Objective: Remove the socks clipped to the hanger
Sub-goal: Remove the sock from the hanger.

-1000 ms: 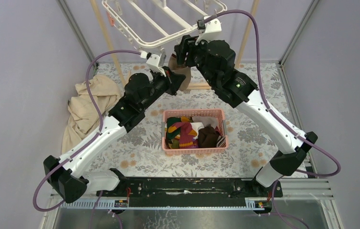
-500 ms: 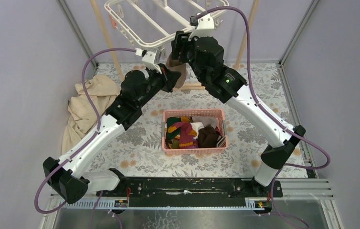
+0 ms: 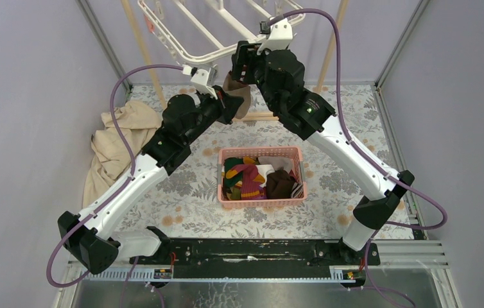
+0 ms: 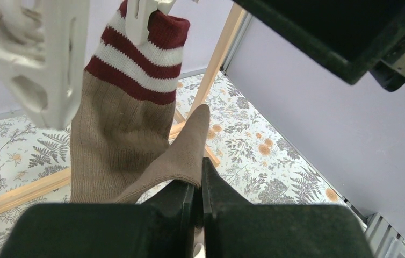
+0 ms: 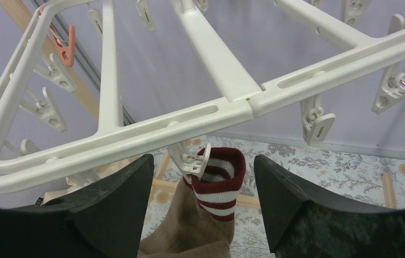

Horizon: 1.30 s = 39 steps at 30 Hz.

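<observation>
Your left wrist camera is giving you what the overhead view is hiding: the left fingers (image 4: 209, 185) are pressing together on the tan foot of a sock (image 4: 120, 134), with the fabric pinched between them. That sock is hanging by its maroon-and-white striped cuff from a white clip (image 4: 142, 16) above.

Your right wrist camera is looking forward and slightly down at the hanger's near edge. There the right fingers (image 5: 136, 177) are standing wide apart, one on each side of the striped cuff, gripping nothing. You cannot tell from this view whether they are touching the cuff. An orange clip (image 5: 67, 45) is dangling from the rack's far left bar, and several other white clips are hanging bare.

From overhead, both arms are reaching up under the rack's near edge, and their wrists are covering most of the sock, so only a tan patch is showing between them. Below them, a pink basket (image 3: 262, 152) is sitting on the floral counter (image 3: 188, 192) with loose socks (image 3: 246, 176) piled inside. A beige cloth (image 3: 114, 144) is lying crumpled at the left, and a wooden pole frame (image 3: 138, 45) is rising behind the hanger.
</observation>
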Tool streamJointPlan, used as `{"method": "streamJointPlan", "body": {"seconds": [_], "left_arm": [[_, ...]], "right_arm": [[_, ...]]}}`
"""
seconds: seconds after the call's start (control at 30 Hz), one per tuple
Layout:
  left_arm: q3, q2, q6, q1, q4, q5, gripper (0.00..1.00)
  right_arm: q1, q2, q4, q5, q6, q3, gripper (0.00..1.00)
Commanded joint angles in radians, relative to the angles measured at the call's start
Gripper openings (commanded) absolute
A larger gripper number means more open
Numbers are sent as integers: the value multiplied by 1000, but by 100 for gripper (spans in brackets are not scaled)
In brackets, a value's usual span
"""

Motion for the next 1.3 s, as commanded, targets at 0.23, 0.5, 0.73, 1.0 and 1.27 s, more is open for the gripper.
{"method": "streamJointPlan", "body": {"seconds": [0.23,0.5,0.73,1.0,1.27], "left_arm": [[40,-17,5,7,10,22,8],[35,-24,6,9,8,22,8],[32,-26,5,13,11,25,8],[30,-30,3,17,13,30,8],[25,-26,0,18,20,35,7]], "right_arm": [[8,0,13,32,-1,52,83],[7,31,-4,62,-13,88,85],[-7,47,-9,59,-1,95,89],[-21,64,0,26,10,105,88],[-21,95,-15,16,-1,154,88]]}}
